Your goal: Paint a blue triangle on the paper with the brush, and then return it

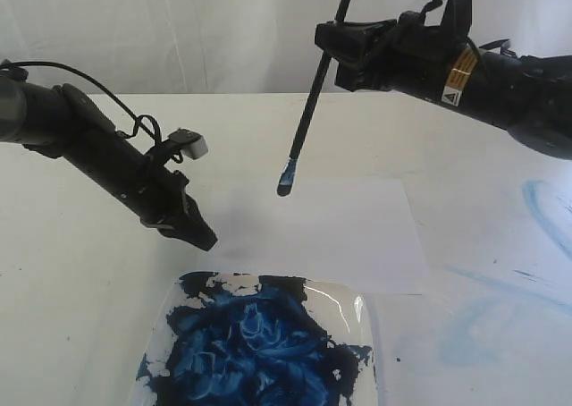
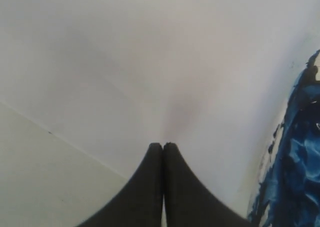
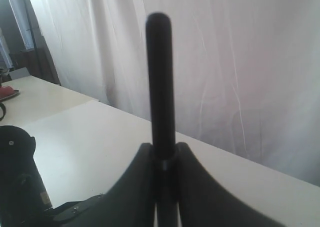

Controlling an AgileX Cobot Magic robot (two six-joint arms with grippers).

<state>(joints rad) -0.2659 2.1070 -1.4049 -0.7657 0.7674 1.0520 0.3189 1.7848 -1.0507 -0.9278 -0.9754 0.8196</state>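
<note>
The right gripper (image 1: 329, 54) is hanging at the upper right of the exterior view, its jaws clamping the black handle of the brush (image 1: 308, 115) partway up. The brush is leaning slightly, with its handle top running out of the frame. Its blue-stained bristles are pointing down over the far left part of the paper (image 1: 349, 241), though whether the tip is touching the sheet is hard to tell from this angle.

The paper is lying flat and plain white on the cream tabletop (image 1: 71, 272), just beyond the paint tray (image 1: 362, 309). The tray is holding a thick mass of dark blue paint (image 1: 259, 343).

The left gripper (image 1: 201, 238) is hanging low at the paper's left edge, near the tray's far left corner, with its jaws pressed together on nothing. The left wrist view is showing its two black fingers (image 2: 147, 187) meeting over the sheet.

A yellow-orange warning label (image 1: 460, 73) with a black triangle symbol is sitting on the right arm behind the gripper, and its writing is too small to read. Pale blue smears (image 1: 541, 209) are marking the tabletop to the right of the paper.
</note>
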